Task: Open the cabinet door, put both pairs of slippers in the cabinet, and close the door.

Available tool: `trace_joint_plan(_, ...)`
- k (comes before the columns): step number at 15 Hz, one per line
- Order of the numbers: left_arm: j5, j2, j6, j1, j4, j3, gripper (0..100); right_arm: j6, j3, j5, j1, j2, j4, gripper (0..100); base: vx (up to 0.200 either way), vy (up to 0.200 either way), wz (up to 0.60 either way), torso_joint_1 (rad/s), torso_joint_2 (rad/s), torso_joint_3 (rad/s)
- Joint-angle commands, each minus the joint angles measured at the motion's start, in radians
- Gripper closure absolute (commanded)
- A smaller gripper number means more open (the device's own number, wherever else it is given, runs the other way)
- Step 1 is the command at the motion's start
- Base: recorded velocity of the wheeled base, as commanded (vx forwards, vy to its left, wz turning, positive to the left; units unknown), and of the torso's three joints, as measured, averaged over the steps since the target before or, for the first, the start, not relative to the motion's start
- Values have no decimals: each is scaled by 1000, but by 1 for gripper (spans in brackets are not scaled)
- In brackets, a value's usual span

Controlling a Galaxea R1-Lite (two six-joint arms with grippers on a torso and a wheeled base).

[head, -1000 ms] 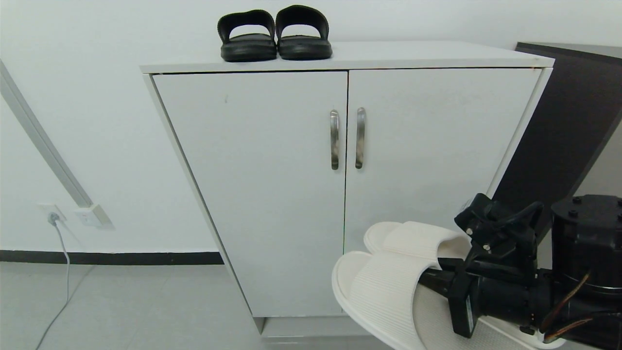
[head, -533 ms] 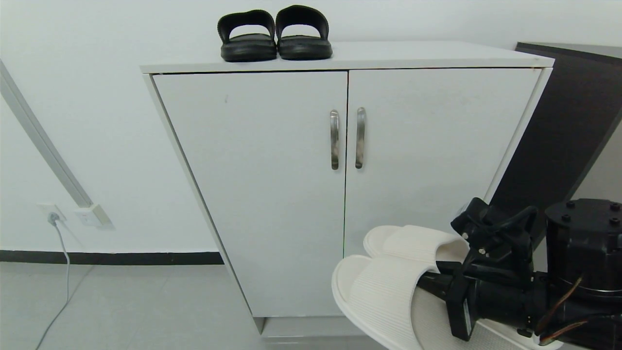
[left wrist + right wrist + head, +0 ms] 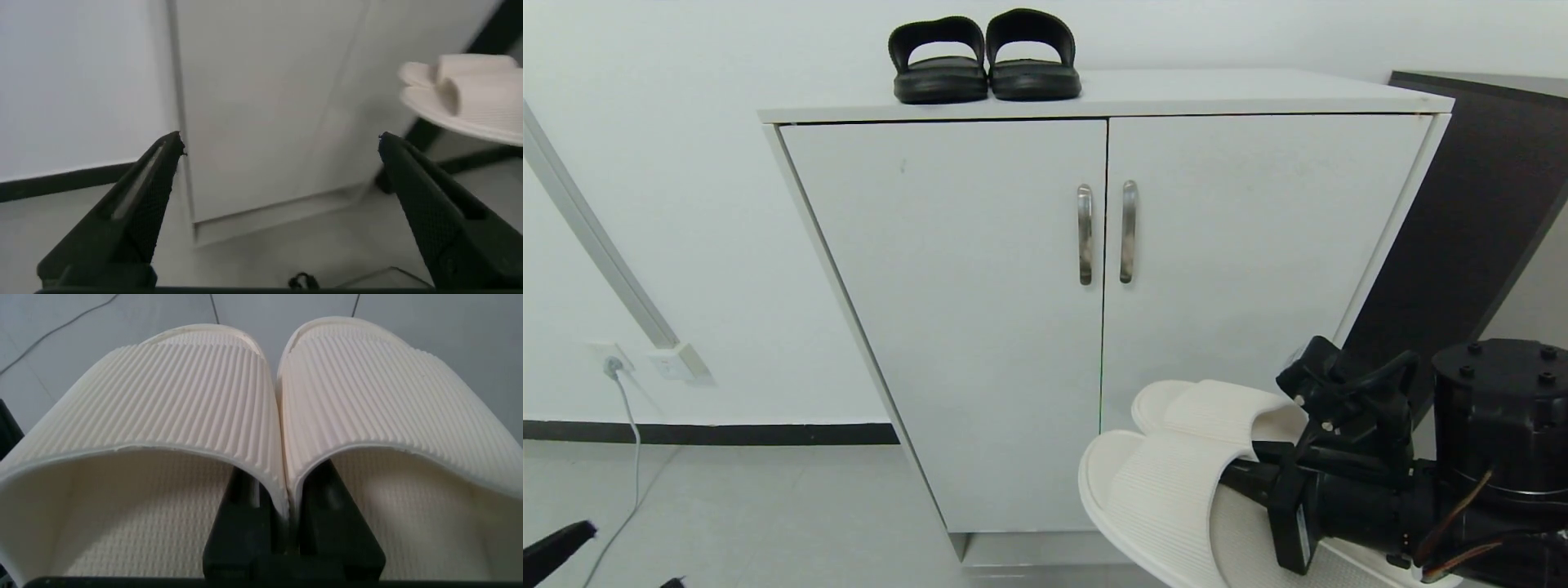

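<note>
Cabinet (image 3: pixel 980 327) shut, both doors flush, two metal handles (image 3: pixel 1085 234) side by side at the centre seam. Black slippers (image 3: pixel 985 59) paired on the cabinet top, toward its left end. Right gripper (image 3: pixel 283 502) low before the right door, jaws pinching the touching inner strap edges of the white slippers (image 3: pixel 1176 482), pair held side by side above the floor. Left gripper (image 3: pixel 279 140) low, facing the cabinet's lower left corner, jaws spread wide.

We see one pair of slippers (image 3: pixel 986 61) on top of the cabinet (image 3: pixel 980 327), left of centre. Our right gripper (image 3: pixel 1258 472) holds the other pair (image 3: pixel 1168 490) side by side, before the lower part of the right door (image 3: pixel 1241 245). Our left gripper (image 3: pixel 279 140) sits low, facing the cabinet's left edge.
</note>
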Motion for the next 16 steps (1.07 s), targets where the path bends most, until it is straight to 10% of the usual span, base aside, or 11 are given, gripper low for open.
trace_joint_plan(1,-116,313,0,-93,-116,-83,0,-1,0,1,1,2,0,100,0,0,0,0,0,0)
trace_joint_plan(6,-95,629,-26,-345,-265,-258,0,1,-3,2,20,10,-2,100,0,0,0,0,0,0)
trace_joint_plan(10,17,820,-108,-527,-435,-382,0,6,0,-1,21,12,-23,100,0,0,0,0,0,0)
trace_joint_plan(16,-64,1012,-227,-638,-432,-697,0,10,3,1,20,33,-23,100,0,0,0,0,0,0)
